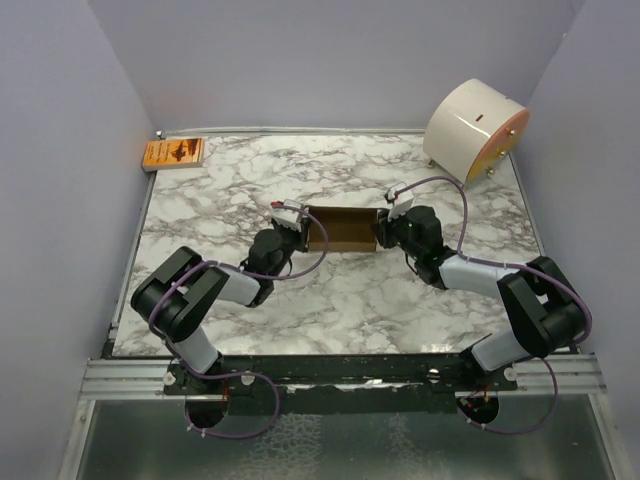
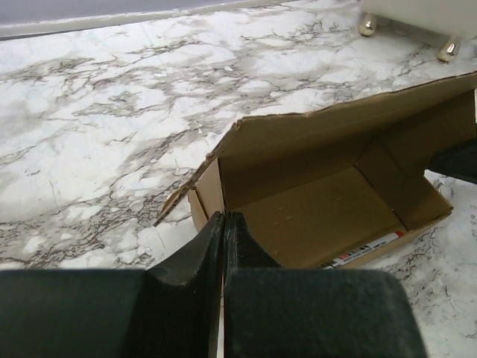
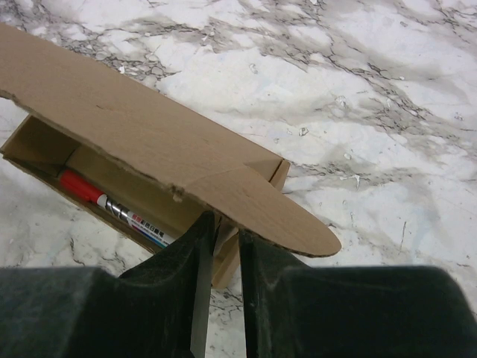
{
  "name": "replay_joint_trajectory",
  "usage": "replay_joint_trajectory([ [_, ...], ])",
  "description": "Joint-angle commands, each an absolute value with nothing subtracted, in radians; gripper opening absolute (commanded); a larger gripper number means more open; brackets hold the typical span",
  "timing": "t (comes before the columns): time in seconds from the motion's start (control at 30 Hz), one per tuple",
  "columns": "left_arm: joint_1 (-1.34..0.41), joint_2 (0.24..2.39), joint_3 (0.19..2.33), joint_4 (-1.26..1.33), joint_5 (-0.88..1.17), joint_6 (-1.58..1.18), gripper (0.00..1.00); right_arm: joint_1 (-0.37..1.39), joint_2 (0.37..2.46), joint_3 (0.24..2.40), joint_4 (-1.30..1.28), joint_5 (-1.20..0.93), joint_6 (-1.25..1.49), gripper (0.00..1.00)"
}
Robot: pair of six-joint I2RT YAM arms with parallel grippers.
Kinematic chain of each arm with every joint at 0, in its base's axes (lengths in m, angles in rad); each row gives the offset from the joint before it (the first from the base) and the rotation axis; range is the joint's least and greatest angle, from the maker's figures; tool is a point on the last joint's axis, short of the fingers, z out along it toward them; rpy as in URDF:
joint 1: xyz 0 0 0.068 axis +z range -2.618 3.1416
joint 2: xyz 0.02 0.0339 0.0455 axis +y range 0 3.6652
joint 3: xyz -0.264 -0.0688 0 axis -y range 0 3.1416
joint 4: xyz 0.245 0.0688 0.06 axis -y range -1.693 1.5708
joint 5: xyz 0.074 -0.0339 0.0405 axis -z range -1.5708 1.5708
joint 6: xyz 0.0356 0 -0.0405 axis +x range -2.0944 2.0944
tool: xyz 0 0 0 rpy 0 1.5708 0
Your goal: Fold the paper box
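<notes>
The paper box point(image 1: 345, 229), a matte brown cardboard trough with a rounded flap, lies centrally on the veined marble tabletop point(image 1: 250, 180). The left gripper point(image 2: 224, 218) is pressed closed at one end; the right gripper point(image 3: 223, 221) stands narrowly parted astride the other.

Print on the marker point(image 3: 115, 212) is unreadable.

- Table point(image 1: 250, 190): white marble with grey veins; it fills the middle of my top view.
- Packet point(image 1: 174, 153): orange, lying flat, upper left of the top view.
- Cylinder point(image 1: 470, 130): big, white, on its side, upper right; I see small brass feet point(image 2: 367, 26) under it.
- Marker point(image 3: 112, 207): red cap, white barrel, lower left of my right wrist view.
</notes>
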State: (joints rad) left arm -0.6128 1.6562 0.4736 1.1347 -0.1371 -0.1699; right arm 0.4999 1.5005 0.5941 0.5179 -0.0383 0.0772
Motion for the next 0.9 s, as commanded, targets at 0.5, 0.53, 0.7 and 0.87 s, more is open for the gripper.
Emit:
replay_joint_trajectory([
  [0.5,-0.622,1.540,0.427,1.067,-0.090,-0.201,0.17,0.509,1.508,0.601,0.488,-0.025,0.072,0.03],
  [0.53,-0.623,1.528,0.422,1.062,-0.090,-0.204,0.20,0.509,1.510,0.601,0.486,-0.024,0.073,0.03],
  [0.7,-0.623,1.461,0.390,1.034,-0.085,-0.226,0.27,0.509,1.513,0.600,0.483,-0.019,0.080,0.03],
  [0.87,-0.622,1.357,0.366,0.960,-0.077,-0.247,0.32,0.509,1.516,0.598,0.485,-0.021,0.080,0.02],
])
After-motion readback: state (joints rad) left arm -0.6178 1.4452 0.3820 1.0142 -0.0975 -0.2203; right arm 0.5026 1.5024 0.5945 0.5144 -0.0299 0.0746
